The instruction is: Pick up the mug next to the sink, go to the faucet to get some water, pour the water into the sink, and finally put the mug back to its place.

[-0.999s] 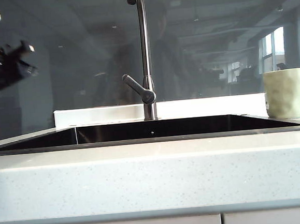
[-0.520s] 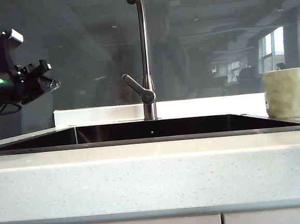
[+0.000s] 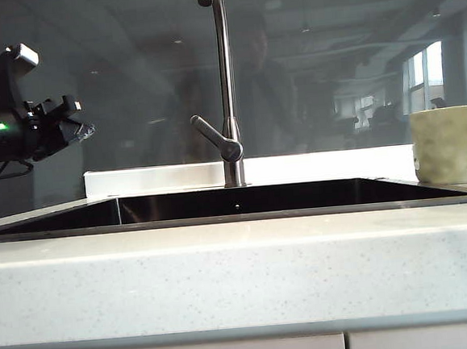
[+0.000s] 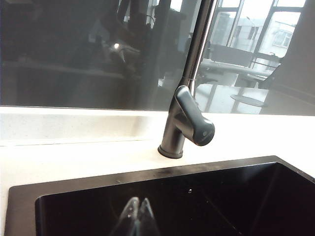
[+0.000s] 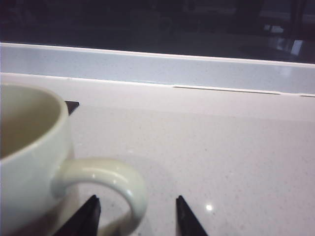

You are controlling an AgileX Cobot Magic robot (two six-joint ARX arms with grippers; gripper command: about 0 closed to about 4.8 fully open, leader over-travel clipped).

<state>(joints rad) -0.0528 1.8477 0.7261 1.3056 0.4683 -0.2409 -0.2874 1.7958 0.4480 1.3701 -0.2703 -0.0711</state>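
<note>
**Right gripper lined up on the mug handle; left arm held by the tap**

The pale cream, faceted ceramic mug [image 3: 451, 144] is seen standing upright on the speckled off-white countertop [image 3: 242, 279], just beside the right end of the wide black-lined rectangular sink [image 3: 244, 200] and close to the counter's back edge. It has not yet been lifted. In the right wrist view its loop handle [image 5: 106, 179] is turned out toward the approaching arm, which is judged to be why the approach is made from that side.

The right gripper [image 5: 135, 216] is held low over the counter with its dark fingers partly open. One finger [image 5: 88, 214] lies close under the handle loop and the other stands on bare counter beyond it, so the handle sits between them; no contact can be made out. This spacing is judged to leave room for closing on the handle.

The left gripper [image 3: 72, 130] is hung in the air above the sink's left end, well apart from the mug. Its fingertips [image 4: 138, 216] are pressed together on nothing, over the basin. The tall brushed-steel gooseneck faucet [image 4: 189, 103], standing at the sink's back edge with its angled lever [image 3: 214, 137], is faced by this arm, presumably so the lever can be pushed once the mug is brought under the spout.
</note>
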